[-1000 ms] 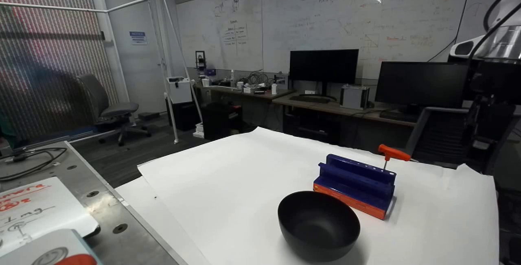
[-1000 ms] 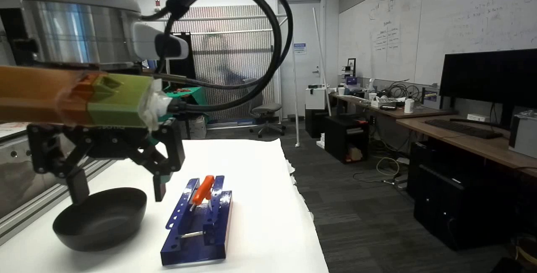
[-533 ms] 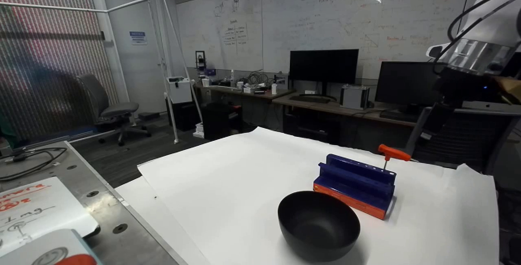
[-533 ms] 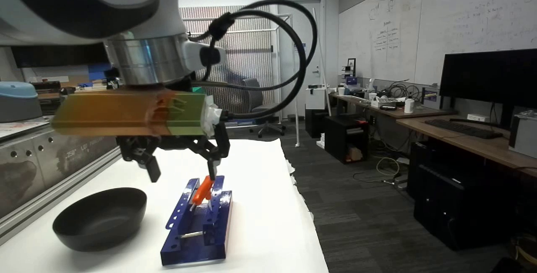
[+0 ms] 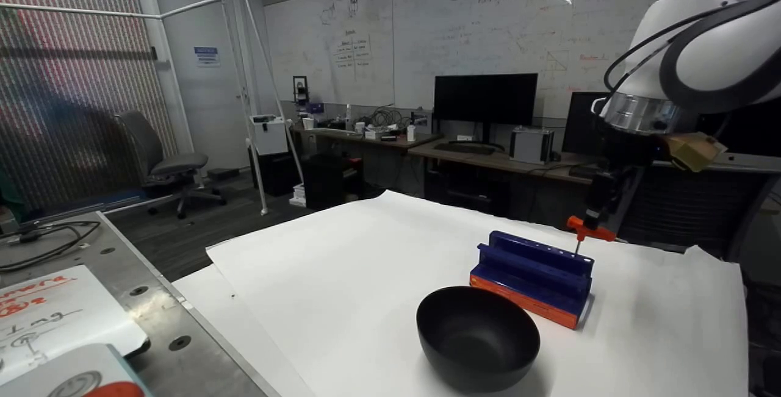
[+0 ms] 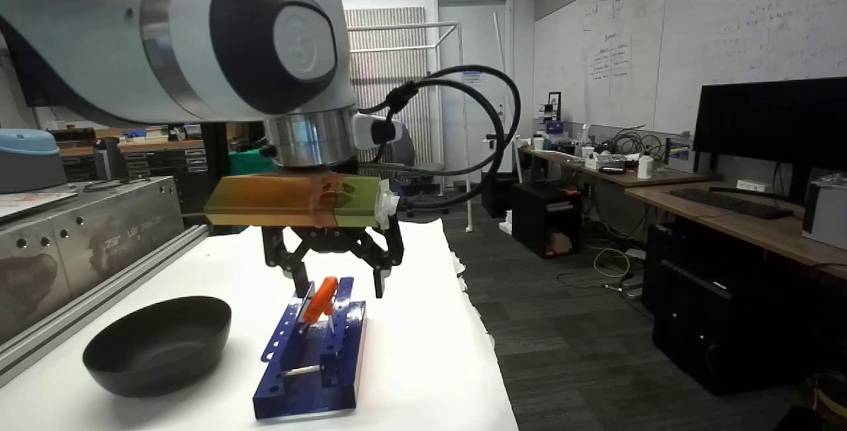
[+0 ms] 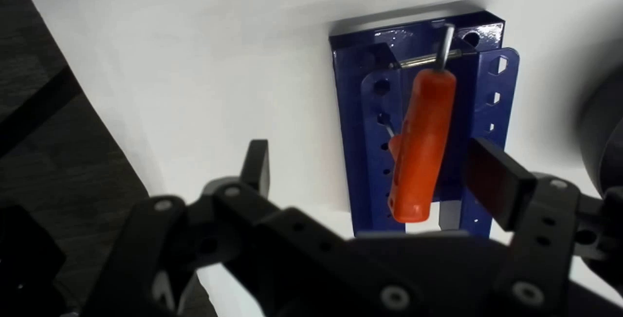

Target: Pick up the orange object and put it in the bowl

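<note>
White paper (image 6: 437,351) is lying under the blue rack (image 5: 531,275). Orange tool (image 6: 321,300) is standing in the rack, shaft (image 5: 578,247) going down into its top edge. Gripper (image 6: 341,287) is hovering over the rack, jaws spread wide, holding nothing; handle (image 7: 423,151) is showing between them, nearer the side facing the bowl (image 5: 479,342), which is sitting near the rack, not touching. Judging this as lining up the grasp: probably calling for a small shift bowlward, squaring to the handle, lowering clear of the rack, squeezing evenly, then pulling up along the shaft until it's leaving the rack; going sideways early could be dragging the rack along. Well beyond the rack, a monitor (image 5: 485,99) and whiteboard (image 5: 439,25) are filling the background.
</note>
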`<control>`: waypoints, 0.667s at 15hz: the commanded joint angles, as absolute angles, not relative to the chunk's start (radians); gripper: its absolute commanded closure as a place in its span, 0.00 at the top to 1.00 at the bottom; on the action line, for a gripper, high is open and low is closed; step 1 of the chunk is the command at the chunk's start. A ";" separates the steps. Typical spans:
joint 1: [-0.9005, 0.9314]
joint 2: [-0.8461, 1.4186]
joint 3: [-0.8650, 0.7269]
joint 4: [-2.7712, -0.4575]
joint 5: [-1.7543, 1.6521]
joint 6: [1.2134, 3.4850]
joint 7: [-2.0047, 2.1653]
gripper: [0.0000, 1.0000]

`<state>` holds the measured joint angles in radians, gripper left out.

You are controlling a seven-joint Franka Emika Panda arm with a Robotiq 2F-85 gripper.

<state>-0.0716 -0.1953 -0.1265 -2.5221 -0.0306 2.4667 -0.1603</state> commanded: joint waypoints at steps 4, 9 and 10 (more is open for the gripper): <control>-0.080 -0.112 -0.124 -2.443 -0.019 2.415 -0.163 0.49; -0.076 -0.134 -0.115 -2.473 -0.030 2.417 -0.162 0.13; -0.075 -0.146 -0.111 -2.478 -0.037 2.410 -0.158 0.12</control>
